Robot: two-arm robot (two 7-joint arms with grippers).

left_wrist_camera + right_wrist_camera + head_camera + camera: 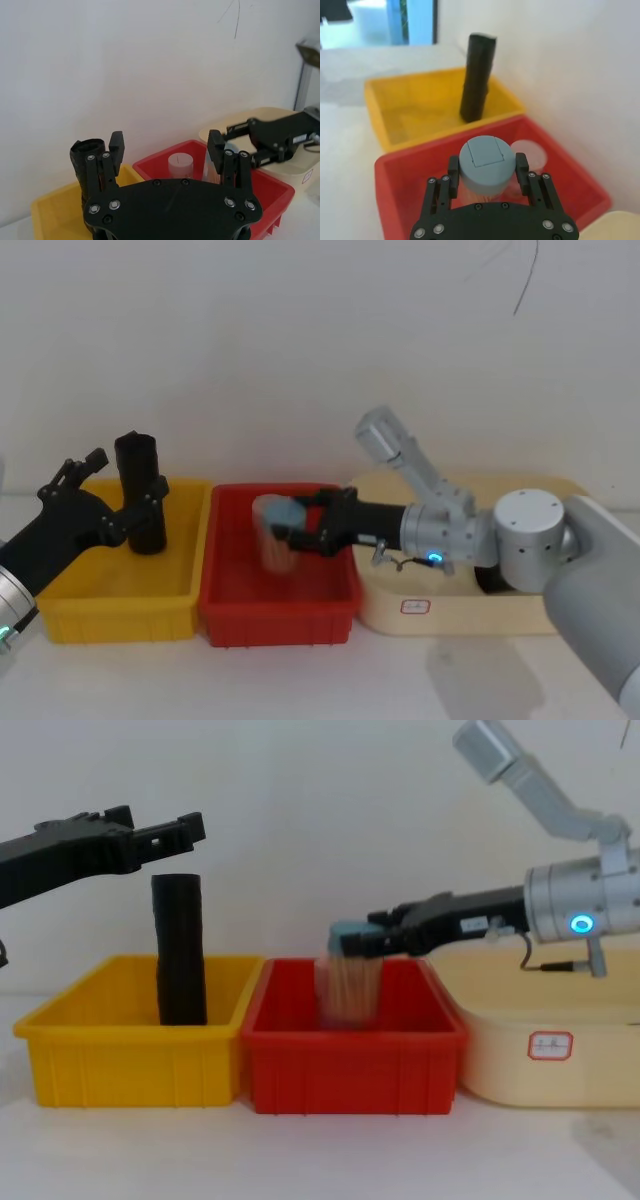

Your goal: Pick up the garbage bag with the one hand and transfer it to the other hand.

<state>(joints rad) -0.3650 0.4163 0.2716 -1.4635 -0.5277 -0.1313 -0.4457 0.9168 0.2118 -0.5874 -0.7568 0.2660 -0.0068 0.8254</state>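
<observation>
- The bag roll stands upright in the yellow bin at the worktop's left, its long axis close to vertical, near the bin's back wall.
- The left claw hangs with its fingers spread and nothing between them. In the chest view it hovers above the roll's top; in the left wrist view the roll sits just outside one finger, not between the two.
- The right claw is over the red bin in the middle, clamped on a clear jar with a grey-blue lid. It is well apart from the roll.
- A cream tray lies at the worktop's right, under the right arm.
- Judgement: the left claw is much the nearer one, so the pickup falls to it. It needs to shift sideways until the roll stands between its fingers, then close across the roll's width, square to its upright axis.
- The right claw is occupied, so it likely must release the jar before it can receive the roll.
</observation>
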